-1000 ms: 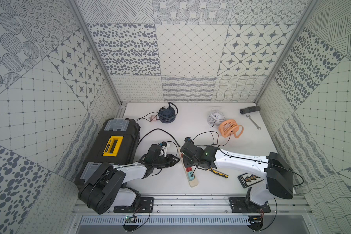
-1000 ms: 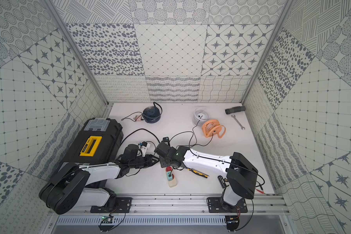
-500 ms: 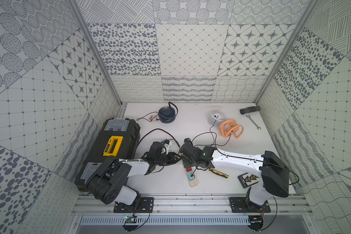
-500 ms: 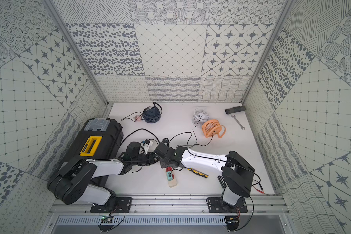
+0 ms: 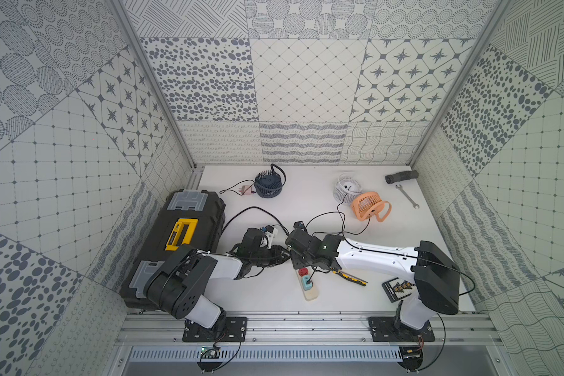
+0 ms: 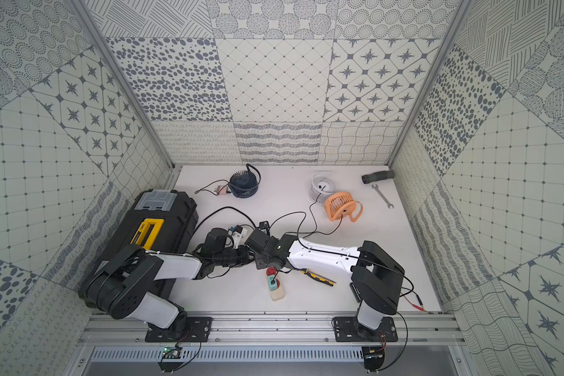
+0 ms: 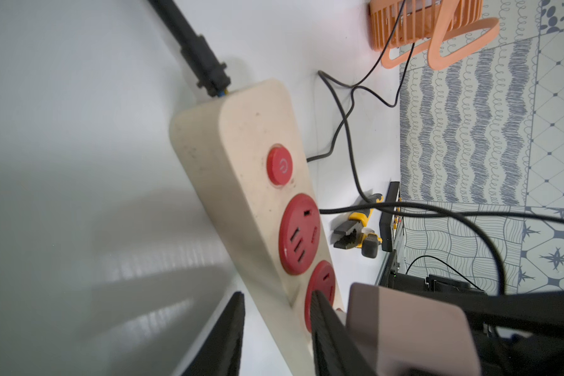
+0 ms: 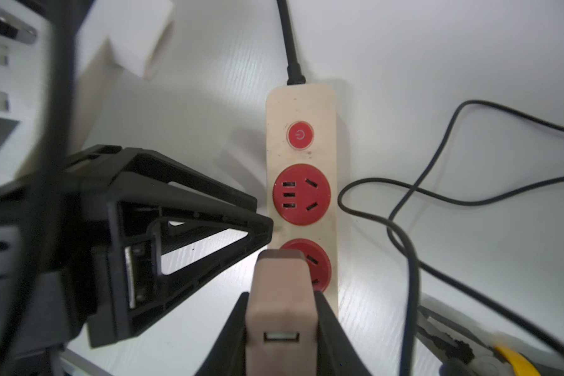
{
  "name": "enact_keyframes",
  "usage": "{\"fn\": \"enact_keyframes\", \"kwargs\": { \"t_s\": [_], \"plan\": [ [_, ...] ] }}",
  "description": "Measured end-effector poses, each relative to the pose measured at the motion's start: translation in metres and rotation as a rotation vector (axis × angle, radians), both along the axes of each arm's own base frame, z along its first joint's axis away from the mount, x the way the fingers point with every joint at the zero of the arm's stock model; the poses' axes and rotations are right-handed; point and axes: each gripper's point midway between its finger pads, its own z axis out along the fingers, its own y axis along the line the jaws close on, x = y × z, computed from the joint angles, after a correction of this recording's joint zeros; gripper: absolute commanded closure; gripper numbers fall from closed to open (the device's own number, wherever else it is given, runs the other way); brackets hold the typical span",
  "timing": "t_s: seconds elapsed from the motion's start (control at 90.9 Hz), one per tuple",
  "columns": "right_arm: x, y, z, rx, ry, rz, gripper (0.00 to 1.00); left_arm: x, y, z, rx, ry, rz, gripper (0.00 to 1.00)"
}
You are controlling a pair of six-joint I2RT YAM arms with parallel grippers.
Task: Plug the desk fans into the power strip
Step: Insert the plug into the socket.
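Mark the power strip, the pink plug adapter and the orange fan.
power strip (image 8: pixel 302 195), right wrist view, socket beside the switch.
pink plug adapter (image 8: pixel 280 293), right wrist view, broad face.
orange fan (image 5: pixel 367 205), in a top view, front grille.

My right gripper (image 8: pixel 281 298) clamps a pink USB adapter (image 8: pixel 280 280) whose prongs are hidden under its own body, so I cannot tell whether they sit in the second socket (image 8: pixel 318 265), which is itself half covered. The power strip (image 8: pixel 302 104) runs off the frame just past that socket in both wrist views. In both top views my right wrist hides its switch end. My left gripper (image 7: pixel 275 296) is cropped to its fingertips, and I cannot tell whether they pinch the strip's edge. The pliers (image 8: pixel 463 351) are cut off at a corner, and a black cable (image 8: pixel 54 130) blurs close to the lens.
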Motion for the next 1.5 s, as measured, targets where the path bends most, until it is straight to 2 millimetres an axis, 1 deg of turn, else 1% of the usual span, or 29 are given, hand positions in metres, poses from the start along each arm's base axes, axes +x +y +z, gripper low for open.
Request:
{"fn": "enact_keyframes", "kwargs": {
  "t_s": [0.275,0.451,0.77,0.825,0.924,1.134,1.365,1.42,1.497],
  "plan": [
    [0.0,-0.001,-0.001,-0.006,0.001,-0.001,0.91,0.0,0.0,-0.002,0.003,0.007,0.0,0.65],
    [0.001,-0.006,-0.004,-0.031,0.003,-0.005,0.91,0.0,0.0,-0.003,0.004,0.01,0.001,0.65],
    [0.003,-0.003,-0.005,-0.063,0.0,0.009,0.91,0.001,0.0,-0.005,0.006,0.015,0.002,0.66],
    [0.003,-0.002,-0.006,-0.077,-0.001,0.013,0.92,0.001,0.0,-0.005,0.007,0.015,0.003,0.66],
    [0.002,0.0,-0.007,-0.095,-0.003,0.022,1.0,0.002,0.0,-0.006,0.007,0.018,0.003,0.68],
    [0.001,0.0,-0.009,-0.106,-0.011,0.03,1.0,0.004,-0.001,-0.006,0.002,0.011,-0.001,0.71],
    [0.001,-0.003,-0.019,-0.135,-0.006,0.034,1.0,0.01,-0.003,-0.003,-0.001,0.0,0.001,0.71],
    [0.002,-0.004,-0.026,-0.136,-0.001,0.026,1.0,0.011,-0.003,-0.003,0.0,-0.003,0.003,0.72],
    [0.003,-0.004,-0.029,-0.142,-0.001,0.025,1.0,0.012,-0.004,-0.003,0.0,-0.005,0.003,0.72]
  ]
}}
